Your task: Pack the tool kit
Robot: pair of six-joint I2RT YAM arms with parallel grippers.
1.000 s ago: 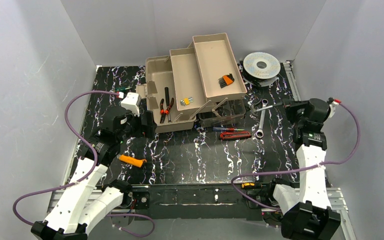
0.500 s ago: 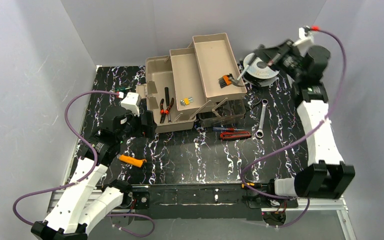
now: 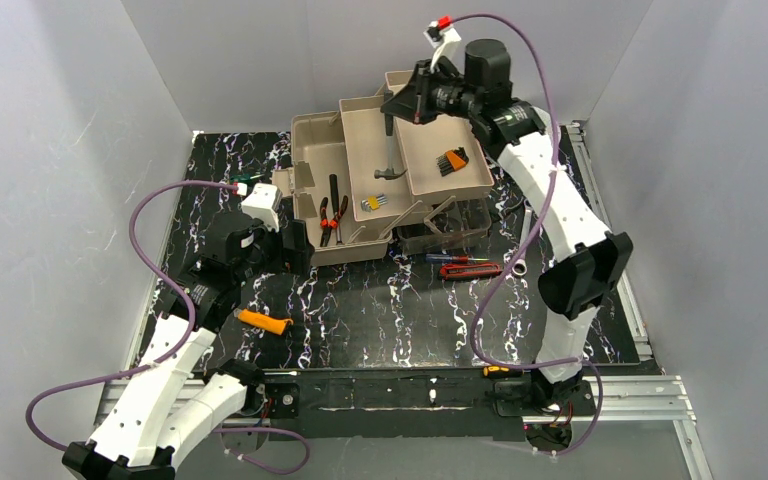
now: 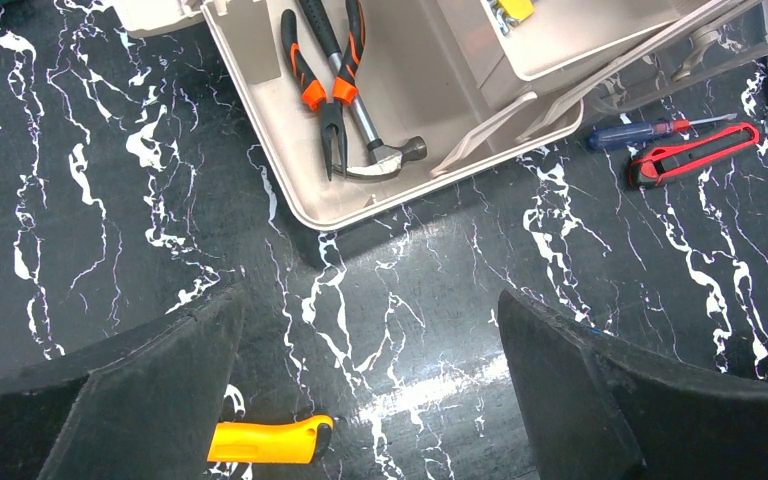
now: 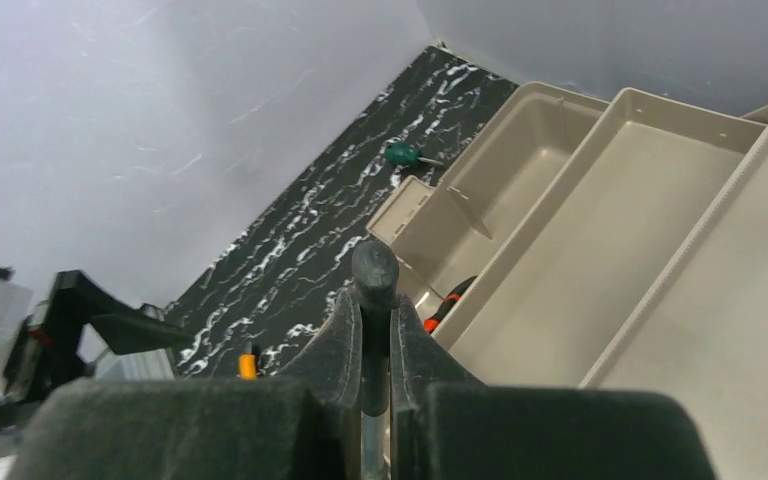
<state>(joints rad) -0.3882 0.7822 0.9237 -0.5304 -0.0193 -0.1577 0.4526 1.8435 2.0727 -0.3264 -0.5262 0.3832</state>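
Both arms wear smooth white shells — the left arm and the right arm — joined by bulky black motor housings. A purple cable loops along each, and the right one ends at a red-tipped plug. The left end effector has broad matte-black wedge fingers; the right end effector is black too.
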